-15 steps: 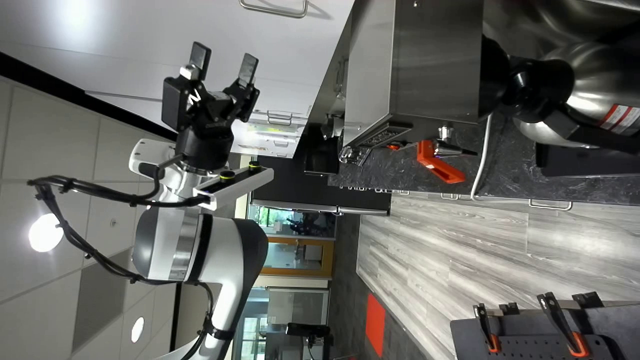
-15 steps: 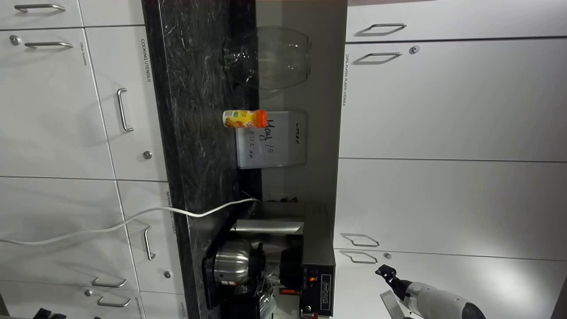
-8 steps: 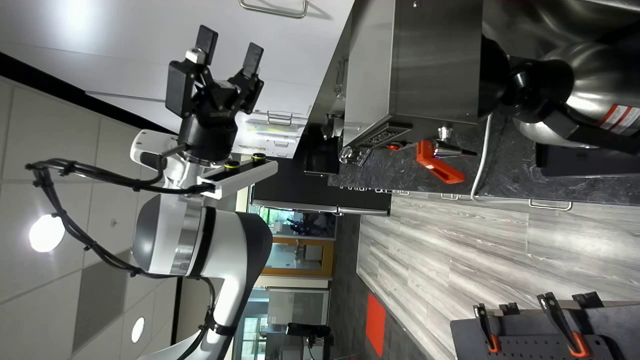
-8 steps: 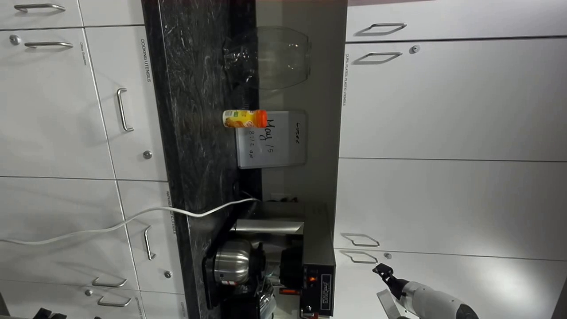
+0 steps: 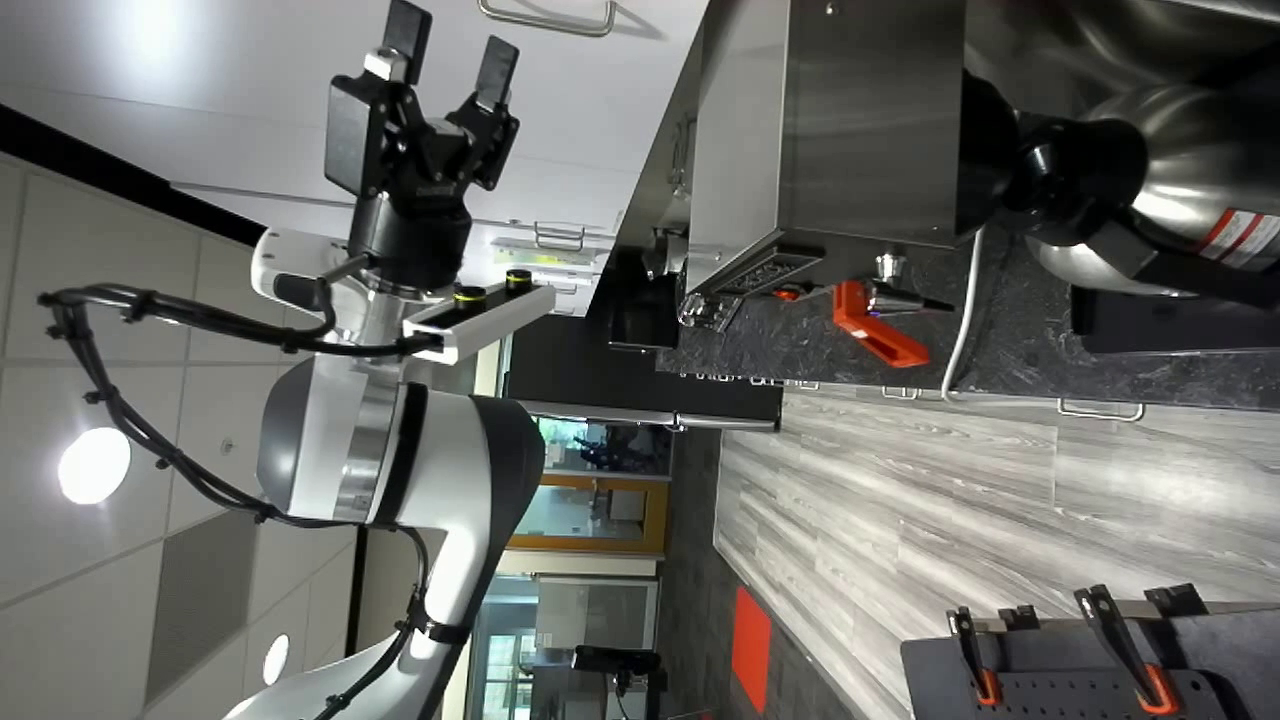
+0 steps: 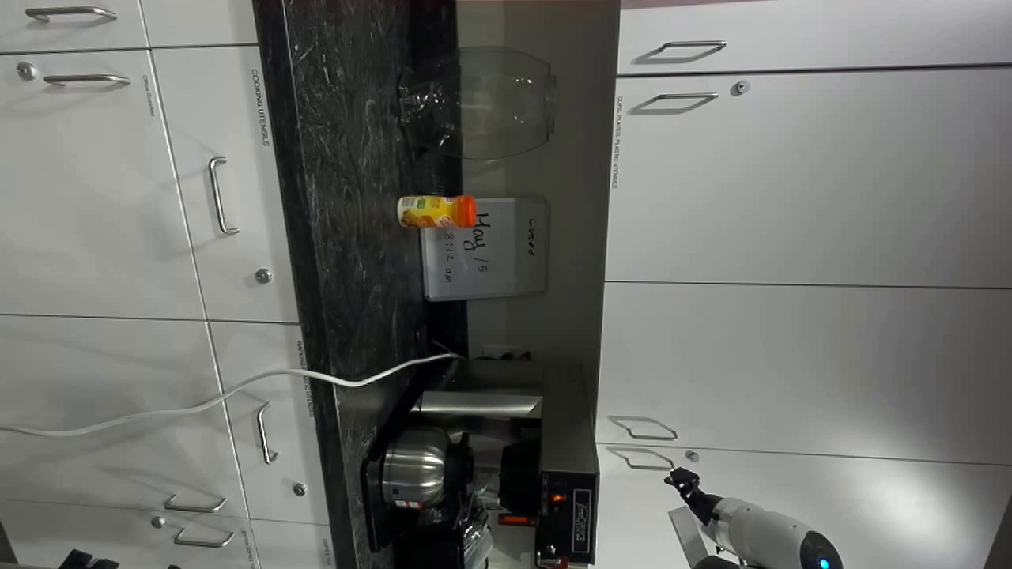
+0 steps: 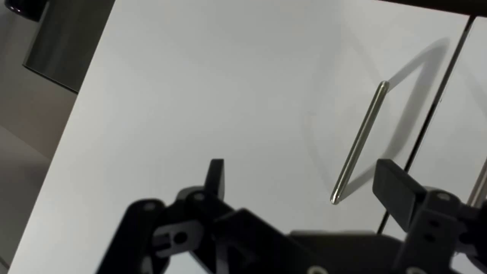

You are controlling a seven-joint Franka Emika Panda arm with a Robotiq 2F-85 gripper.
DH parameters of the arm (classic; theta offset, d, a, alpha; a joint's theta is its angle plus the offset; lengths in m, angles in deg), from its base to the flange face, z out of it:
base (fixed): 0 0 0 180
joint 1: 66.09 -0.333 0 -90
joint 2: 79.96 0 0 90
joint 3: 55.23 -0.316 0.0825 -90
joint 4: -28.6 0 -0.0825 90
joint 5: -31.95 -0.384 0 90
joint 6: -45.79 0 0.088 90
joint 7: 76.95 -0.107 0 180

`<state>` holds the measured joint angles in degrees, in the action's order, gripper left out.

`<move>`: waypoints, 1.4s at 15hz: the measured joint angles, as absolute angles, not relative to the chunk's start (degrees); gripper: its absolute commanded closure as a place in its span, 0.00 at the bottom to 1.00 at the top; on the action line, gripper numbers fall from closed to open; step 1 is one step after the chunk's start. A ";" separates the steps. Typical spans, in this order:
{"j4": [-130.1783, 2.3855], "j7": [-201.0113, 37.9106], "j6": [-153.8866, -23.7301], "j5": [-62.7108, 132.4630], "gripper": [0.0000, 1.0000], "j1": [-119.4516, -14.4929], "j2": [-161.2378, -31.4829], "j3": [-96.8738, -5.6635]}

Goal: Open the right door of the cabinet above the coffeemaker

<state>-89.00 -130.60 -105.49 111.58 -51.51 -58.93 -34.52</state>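
Right door [image 7: 228, 95] of the white wall cabinet [image 6: 791, 363] is closed rn, flush w/ the left door [image 7: 445, 152], just a thin dark seam btwn the 2. It's up over the coffeemaker [image 6: 566, 419]. Both exterior views lie on their side btw. The slim silver handle [image 7: 359, 144] runs parallel to the seam & close to it, and in an exterior view there's a small round lock disc [image 6: 692, 456] just beside it.

Gripper [image 7: 300, 167] is in front of that door, jaws spread wide, so released. In the wrist view the handle shows btwn the two fingertips [image 7: 397, 196], nearer the one at the right of that view. In an exterior view the tips look right by the handle's end, but can't tell from these angles if anything's touching. The white arm [image 5: 440, 480] has a black cable [image 5: 130, 420] looped alongside.

Other stuff, quick: steel pot [image 6: 415, 466] sits under the coffeemaker's top part, small orange light [image 6: 557, 498] glowing on the front. White cord [image 6: 269, 379] runs across the dark counter [image 6: 364, 197] & hangs down over the lower cupboards [image 6: 95, 213]. Further along, a yellow jar [image 6: 431, 212] w/ orange top stands upright in front of a lil whiteboard [image 6: 514, 265] reading "May 15" & "8:12 am", then a big clear container [image 6: 506, 103].
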 measured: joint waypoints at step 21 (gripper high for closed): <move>-78.61 -138.08 -112.09 111.18 0.30 -50.66 -71.35 -32.25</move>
